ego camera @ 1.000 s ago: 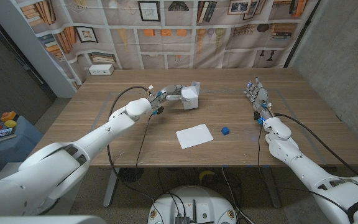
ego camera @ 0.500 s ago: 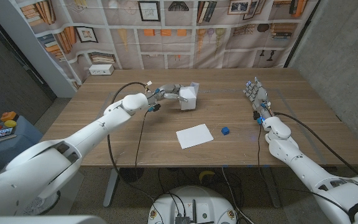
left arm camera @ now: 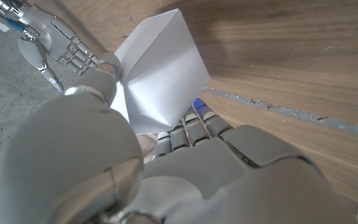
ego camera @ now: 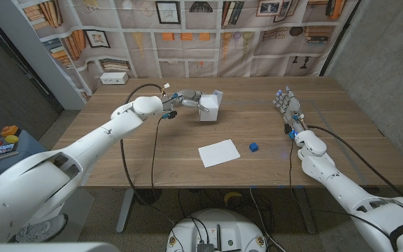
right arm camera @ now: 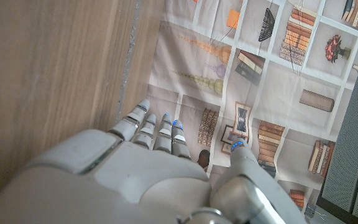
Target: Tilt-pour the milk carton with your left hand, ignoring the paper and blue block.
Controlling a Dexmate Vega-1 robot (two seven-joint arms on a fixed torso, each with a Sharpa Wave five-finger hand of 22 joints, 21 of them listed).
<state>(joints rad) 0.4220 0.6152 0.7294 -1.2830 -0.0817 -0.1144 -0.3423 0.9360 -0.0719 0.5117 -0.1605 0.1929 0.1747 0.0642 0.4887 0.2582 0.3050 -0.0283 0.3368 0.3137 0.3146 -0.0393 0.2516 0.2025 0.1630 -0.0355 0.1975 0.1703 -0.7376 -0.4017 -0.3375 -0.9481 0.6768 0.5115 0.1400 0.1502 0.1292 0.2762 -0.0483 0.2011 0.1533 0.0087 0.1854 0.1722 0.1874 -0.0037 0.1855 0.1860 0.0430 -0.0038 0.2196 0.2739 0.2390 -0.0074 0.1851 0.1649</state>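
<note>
Left robot hand (ego camera: 189, 100) grips the white milk carton (ego camera: 209, 107), tilted, above the table (ego camera: 117, 140); contents unseen.

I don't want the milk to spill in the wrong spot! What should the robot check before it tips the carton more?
1. Left hand holds the milk carton: ok; the left wrist view shows fingers on both sides.
2. Carton tilted now: cannot tell how far.
3. Paper apart from the carton: ok, it lies nearer the table's front edge.
4. Blue block out of the way: ok, beside the paper.
5. Right hand away from the carton: ok, holding nothing, fingers apart.
6. Carton's top open or closed: cannot tell.
</note>
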